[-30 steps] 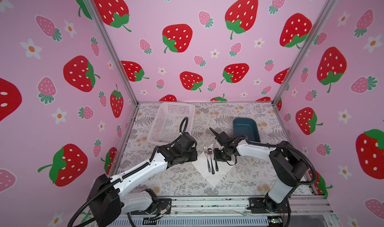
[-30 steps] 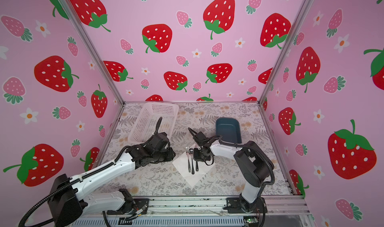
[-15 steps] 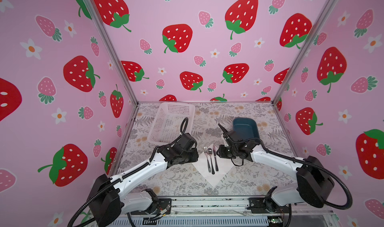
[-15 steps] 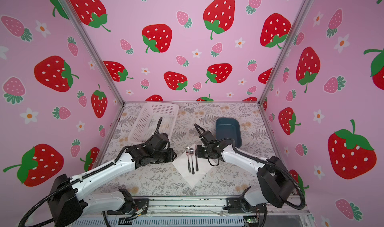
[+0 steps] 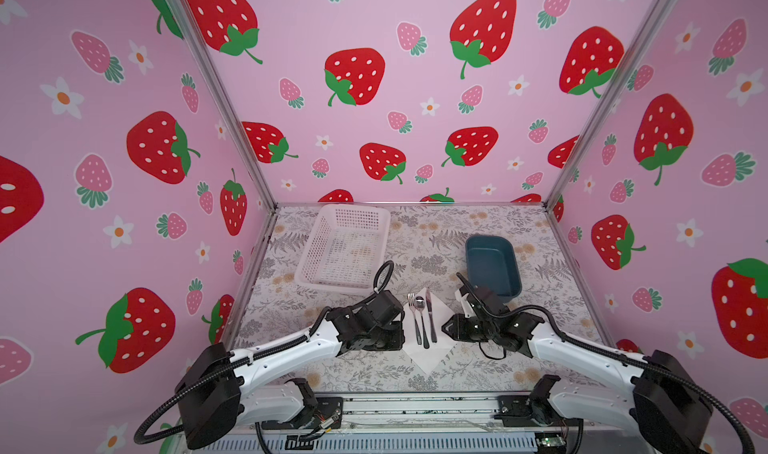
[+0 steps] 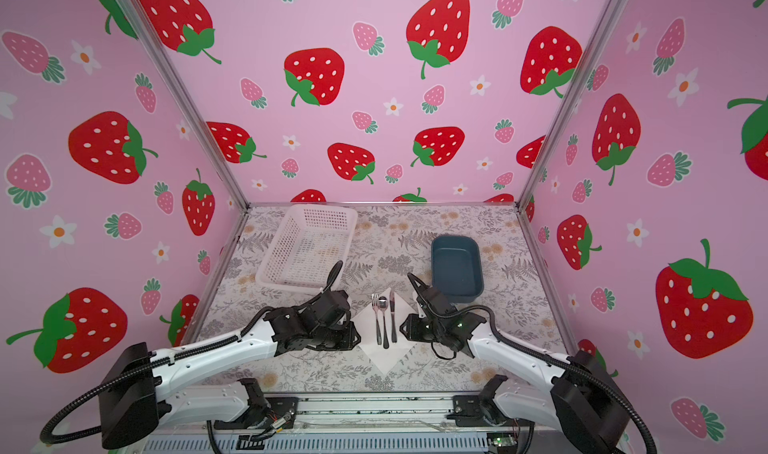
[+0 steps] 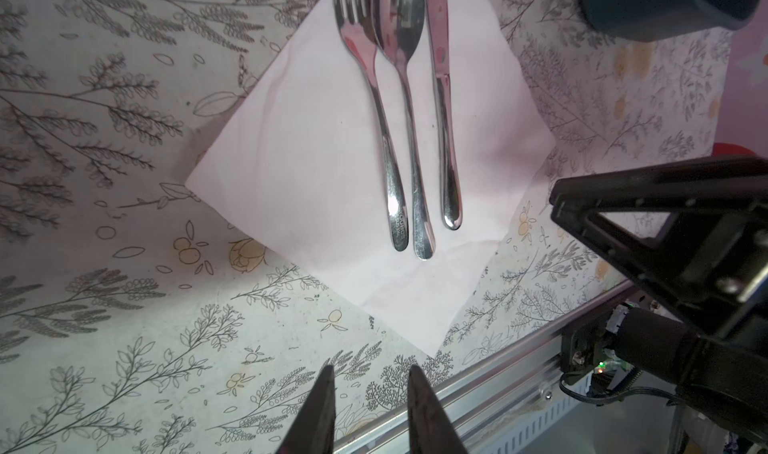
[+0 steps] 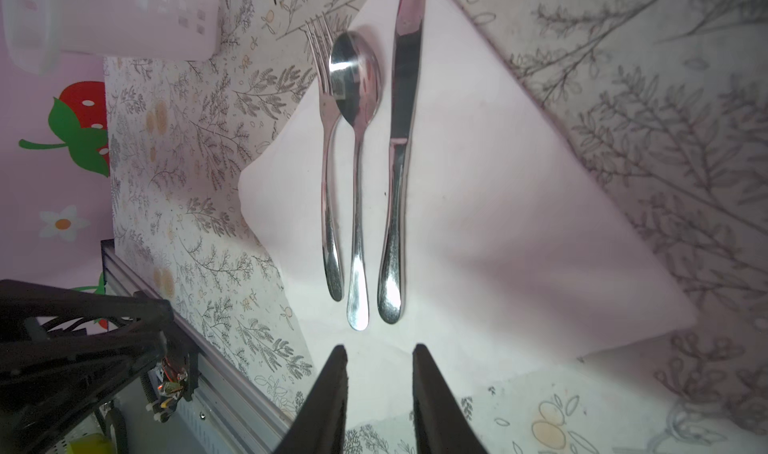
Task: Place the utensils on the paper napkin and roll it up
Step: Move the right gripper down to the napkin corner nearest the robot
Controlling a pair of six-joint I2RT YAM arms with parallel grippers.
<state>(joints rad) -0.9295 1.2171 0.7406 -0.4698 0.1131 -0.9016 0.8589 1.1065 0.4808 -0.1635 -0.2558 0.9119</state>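
Observation:
The white paper napkin [image 5: 428, 358] [image 6: 384, 358] lies as a diamond near the table's front edge. The utensils rest side by side on it: a fork [image 7: 376, 99] [image 8: 328, 161], a spoon [image 7: 409, 99] [image 8: 357, 182] and a knife [image 7: 442, 99] [image 8: 399, 161]. My left gripper [image 5: 401, 333] [image 7: 370, 371] hovers over bare table beside the napkin's left corner, open by a narrow gap and empty. At the napkin's right side my right gripper [image 5: 444, 331] [image 8: 379, 350] is above the paper just short of the handle ends, also narrowly open and holding nothing.
A white perforated basket [image 5: 316, 261] stands at the back left. A dark blue tub [image 5: 513, 273] sits behind my right arm. The metal front rail [image 5: 415, 406] runs close to the napkin's near corner. Pink strawberry walls close in three sides.
My right gripper has drawn back from over the utensils to the napkin's right side and its jaws have parted a little. The left arm has shifted and come down a little.

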